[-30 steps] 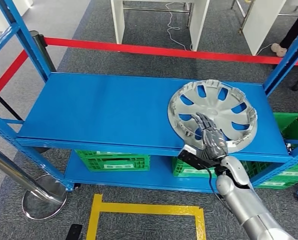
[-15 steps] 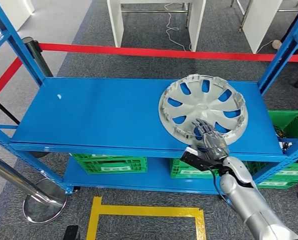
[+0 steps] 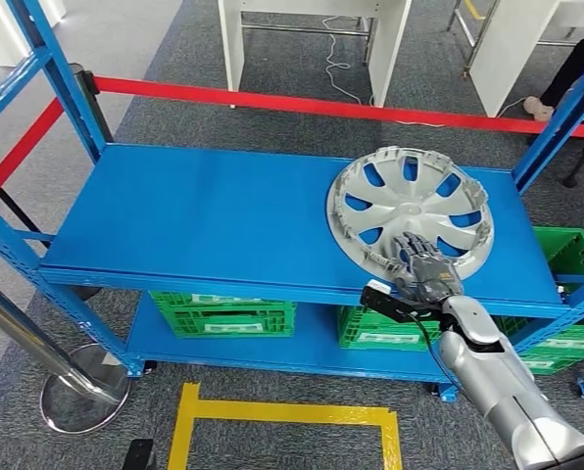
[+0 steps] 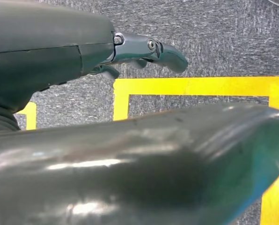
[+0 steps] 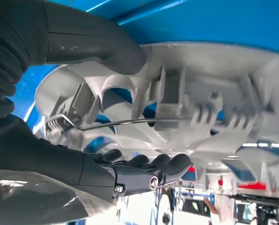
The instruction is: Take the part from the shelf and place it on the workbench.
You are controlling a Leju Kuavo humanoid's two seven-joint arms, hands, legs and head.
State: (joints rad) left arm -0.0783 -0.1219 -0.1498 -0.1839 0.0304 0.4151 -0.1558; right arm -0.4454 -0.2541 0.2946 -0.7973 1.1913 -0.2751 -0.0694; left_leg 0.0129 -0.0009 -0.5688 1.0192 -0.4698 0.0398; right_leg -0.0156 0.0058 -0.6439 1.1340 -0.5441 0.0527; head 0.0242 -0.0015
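Note:
A silver hubcap (image 3: 410,206) lies inner side up at the right end of the blue shelf (image 3: 200,215), its near rim at the shelf's front edge. My right hand (image 3: 422,274) reaches up from below and is open over that near rim. Its fingers (image 3: 414,253) extend over the top of the hubcap. In the right wrist view the hubcap's ribbed rim (image 5: 173,93) sits between the thumb (image 5: 106,47) and the dark fingers (image 5: 149,168). My left hand (image 4: 95,51) hangs over the grey floor, fingers extended, holding nothing.
Green crates (image 3: 222,315) stand on the lower shelf. Blue uprights (image 3: 552,127) flank the shelf's ends. A red barrier tape (image 3: 312,101) runs behind it, and white table legs (image 3: 381,49) stand beyond. Yellow floor tape (image 3: 281,416) and a stanchion base (image 3: 74,397) lie in front.
The camera has shifted a little. My right hand's fingers are still extended over the hubcap's near rim. The hubcap keeps its place on the shelf.

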